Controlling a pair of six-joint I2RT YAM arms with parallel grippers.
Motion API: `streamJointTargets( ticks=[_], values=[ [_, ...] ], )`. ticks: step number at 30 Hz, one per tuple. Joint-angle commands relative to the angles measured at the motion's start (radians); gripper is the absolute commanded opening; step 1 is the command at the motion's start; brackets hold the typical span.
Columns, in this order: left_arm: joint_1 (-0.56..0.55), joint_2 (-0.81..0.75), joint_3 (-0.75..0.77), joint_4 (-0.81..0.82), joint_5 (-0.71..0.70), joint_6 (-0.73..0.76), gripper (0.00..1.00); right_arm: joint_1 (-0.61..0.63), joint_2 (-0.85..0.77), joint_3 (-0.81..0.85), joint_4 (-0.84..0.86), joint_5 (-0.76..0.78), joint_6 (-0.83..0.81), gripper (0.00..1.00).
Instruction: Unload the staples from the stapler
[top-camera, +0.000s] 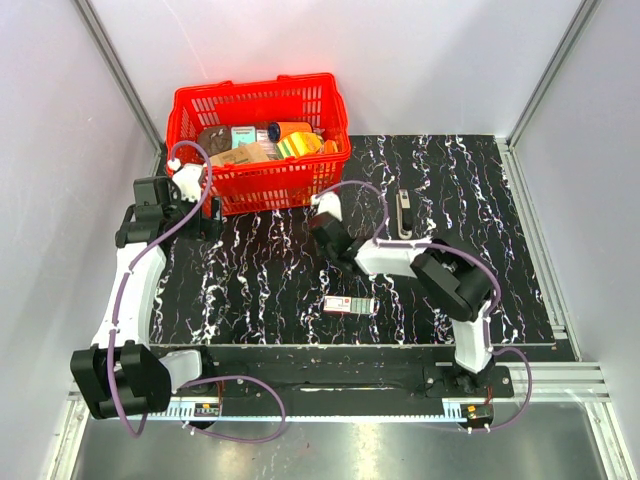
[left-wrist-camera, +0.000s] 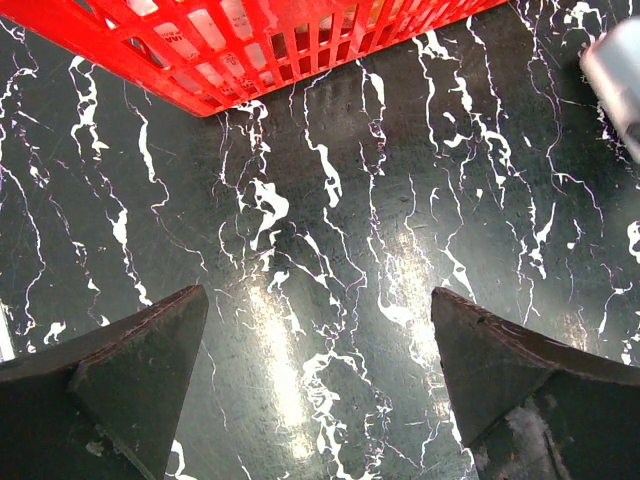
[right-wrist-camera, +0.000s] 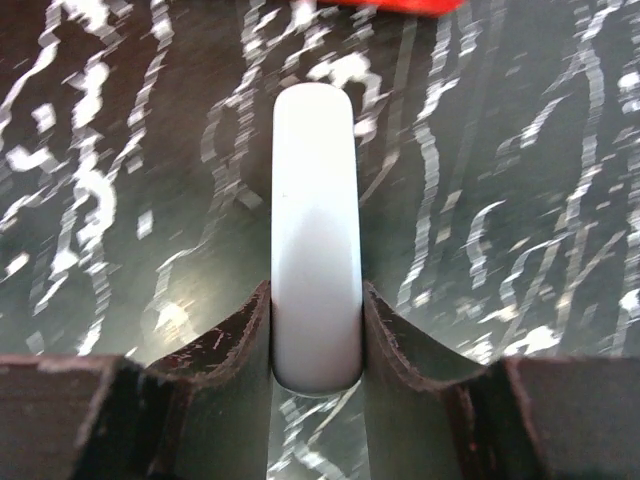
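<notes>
While the left gripper (left-wrist-camera: 318, 300) gapes wide, the right gripper (right-wrist-camera: 317, 292) pinches the stapler (right-wrist-camera: 314, 190), a smooth, white, round-ended bar.

You have bright, even light from overhead; in the top view the desk (top-camera: 260, 290) carries only soft, short shadows. In the left wrist view, pale glare streaks the glossy desk, and the pale shape (left-wrist-camera: 615, 80) at the upper right edge is out of focus. The right wrist view is smeared: the desk's white veins blur, and the white piece (right-wrist-camera: 315, 240) looks nearly washed out.
</notes>
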Motion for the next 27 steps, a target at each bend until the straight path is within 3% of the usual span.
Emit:
streamJointTargets(
  ticks=[1,6,12,18,23,27],
  values=[
    [0.006,-0.030,-0.005,0.002,0.004,0.017,0.99,0.120,-0.034,0.075,-0.121,0.096,0.178,0.31],
    [0.006,-0.041,-0.005,-0.013,-0.003,0.039,0.99,0.209,0.030,0.161,-0.219,0.089,0.257,0.34],
    [0.006,-0.066,-0.014,-0.016,0.000,0.048,0.99,0.252,0.089,0.283,-0.328,0.075,0.285,0.50],
    [0.006,-0.066,-0.012,-0.016,0.007,0.045,0.99,0.255,0.142,0.369,-0.417,0.056,0.291,0.60],
    [0.006,-0.069,-0.011,-0.016,0.012,0.043,0.99,0.255,0.152,0.409,-0.478,0.064,0.286,0.62],
    [0.006,-0.072,-0.020,-0.018,0.023,0.043,0.99,0.257,0.152,0.422,-0.515,0.073,0.283,0.57]
  ],
)
